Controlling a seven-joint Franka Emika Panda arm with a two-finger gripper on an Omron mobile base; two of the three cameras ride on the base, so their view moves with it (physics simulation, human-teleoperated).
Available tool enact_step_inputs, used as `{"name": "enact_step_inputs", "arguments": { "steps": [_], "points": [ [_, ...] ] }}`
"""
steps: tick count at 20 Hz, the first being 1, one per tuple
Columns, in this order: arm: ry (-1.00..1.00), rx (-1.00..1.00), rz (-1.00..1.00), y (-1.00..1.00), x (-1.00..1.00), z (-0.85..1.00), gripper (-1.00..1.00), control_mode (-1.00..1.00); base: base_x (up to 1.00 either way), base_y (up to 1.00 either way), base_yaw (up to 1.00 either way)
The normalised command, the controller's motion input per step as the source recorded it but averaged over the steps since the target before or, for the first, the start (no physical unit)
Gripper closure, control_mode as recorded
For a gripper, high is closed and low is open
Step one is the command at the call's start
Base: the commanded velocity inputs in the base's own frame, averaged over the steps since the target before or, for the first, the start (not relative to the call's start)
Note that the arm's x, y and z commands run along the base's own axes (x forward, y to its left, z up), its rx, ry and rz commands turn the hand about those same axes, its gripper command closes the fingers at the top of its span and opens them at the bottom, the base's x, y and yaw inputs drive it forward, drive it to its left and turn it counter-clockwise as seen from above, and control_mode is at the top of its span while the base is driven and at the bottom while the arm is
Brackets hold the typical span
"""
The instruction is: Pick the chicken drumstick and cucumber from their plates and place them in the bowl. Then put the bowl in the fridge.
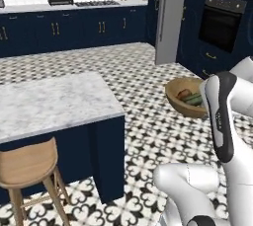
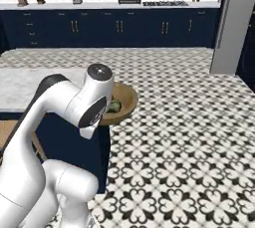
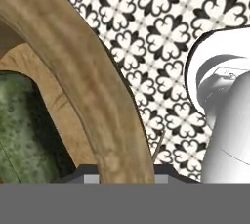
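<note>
Here the wooden bowl [image 1: 184, 96] hangs in mid-air above the patterned tile floor [image 1: 148, 136], carried by the white arm [image 1: 220, 116], whose upper link hides the bowl's right side in the left base view. The hand view looks right along the bowl's thick rim [image 3: 93, 86], which runs between the two dark fingertips at the bottom of that view; the tool [image 3: 122, 171] is clenched on the rim of the bowl, one finger inside and one outside.

Inside the bowl lie both foods: the reddish-brown chicken drumstick [image 1: 184, 94] toward the left and the dark green cucumber [image 1: 194, 99] just beside it, toward the arm. In the hand view the cucumber's mottled green skin [image 3: 22, 130] sits close against the inner wall, to the left of the rim. In the right base view the bowl [image 2: 124, 102] peeks out from behind the arm's wrist, with a bit of green cucumber [image 2: 114, 106] visible in it.

The marble-topped island counter [image 1: 54, 101] with navy sides stands well apart to the left of the bowl, a wooden stool [image 1: 27, 168] in front of it. The grey stainless-steel fridge [image 1: 170, 18] stands at the far end of the floor, beyond the bowl, next to a built-in black oven [image 1: 220, 20] in navy cabinets
</note>
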Motion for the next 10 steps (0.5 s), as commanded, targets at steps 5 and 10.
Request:
{"name": "enact_step_inputs", "arguments": {
  "steps": [5,10],
  "points": [
    [0.0,0.0,0.0,0.0,0.0,0.0,1.0,1.0,1.0,-1.0,0.0],
    [0.0,0.0,0.0,0.0,0.0,0.0,1.0,1.0,1.0,-1.0,0.0]
  ]
}}
